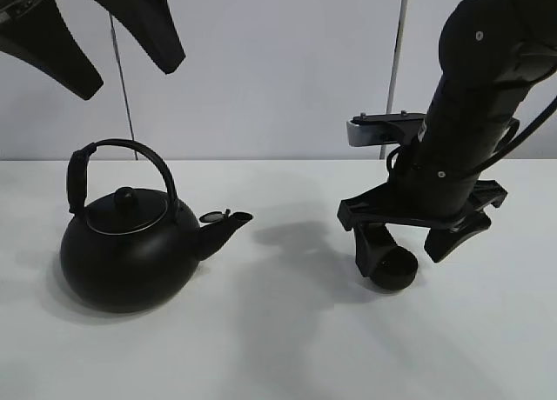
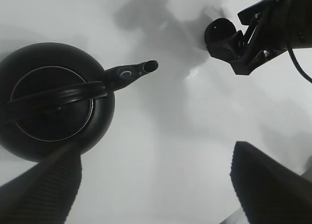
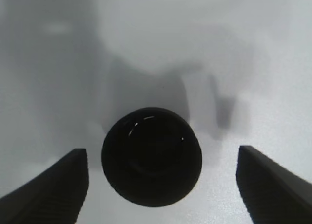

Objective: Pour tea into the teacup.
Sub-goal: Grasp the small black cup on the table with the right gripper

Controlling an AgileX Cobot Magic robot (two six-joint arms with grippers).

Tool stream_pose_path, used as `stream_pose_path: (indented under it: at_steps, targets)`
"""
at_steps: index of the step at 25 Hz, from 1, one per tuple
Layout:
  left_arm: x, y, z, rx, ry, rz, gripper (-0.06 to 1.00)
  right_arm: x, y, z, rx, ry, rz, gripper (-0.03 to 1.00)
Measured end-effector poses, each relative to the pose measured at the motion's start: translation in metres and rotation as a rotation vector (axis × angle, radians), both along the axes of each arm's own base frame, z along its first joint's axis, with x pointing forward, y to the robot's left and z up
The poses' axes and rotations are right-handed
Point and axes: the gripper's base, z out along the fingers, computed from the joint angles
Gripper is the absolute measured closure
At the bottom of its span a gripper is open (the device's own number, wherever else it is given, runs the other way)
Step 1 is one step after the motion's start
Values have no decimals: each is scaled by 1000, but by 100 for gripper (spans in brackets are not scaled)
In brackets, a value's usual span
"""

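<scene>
Teacup (image 3: 151, 156), small, round and matte black, stood upright on the white table (image 1: 287, 348), mouth upward, on the right side of the high camera's view. It sat between the 2 fingers of the right gripper (image 1: 407, 250), which was lowered around it close to the tabletop. Those fingers (image 3: 48, 190) were spread apart. The right wrist camera showed a strip of bare table on each side of the cup, narrower on 1 side than the other, so neither finger pressed on it. No liquid could be made out inside the dark bowl.

On the left side of the table sat the kettle (image 1: 126, 252), large, round and black, its arched handle (image 1: 130, 148) standing up over a lid with a knob. Its spout (image 1: 231, 222) pointed toward the cup, with a small round cap on top of it. Kettle and cup were well apart, with open tabletop and soft grey shadows between them.

The left gripper (image 1: 130, 76) hung high above the kettle, at the top left corner of the high view. Its 2 dark fingers (image 2: 44, 190) were parted and held nothing. Its wrist camera looked down on the kettle's lid and handle, and showed the cup and the right gripper across the table.

A grey bracket (image 1: 370, 130) jutted from the black right arm (image 1: 474, 113), and a plain pale wall (image 1: 278, 70) ran behind the table.
</scene>
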Motion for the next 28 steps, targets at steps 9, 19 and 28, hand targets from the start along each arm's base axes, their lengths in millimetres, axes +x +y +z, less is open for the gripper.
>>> stream_pose_path:
  at_steps: [9,19,28]
  targets:
    - [0,0,0,0,0,0,34,0,0,0,6,4,-6,40]
    - [0,0,0,0,0,0,34,0,1,0,10,5,-10,40]
    - [0,0,0,-1,-2,1,34,0,1,0,14,8,-22,40]
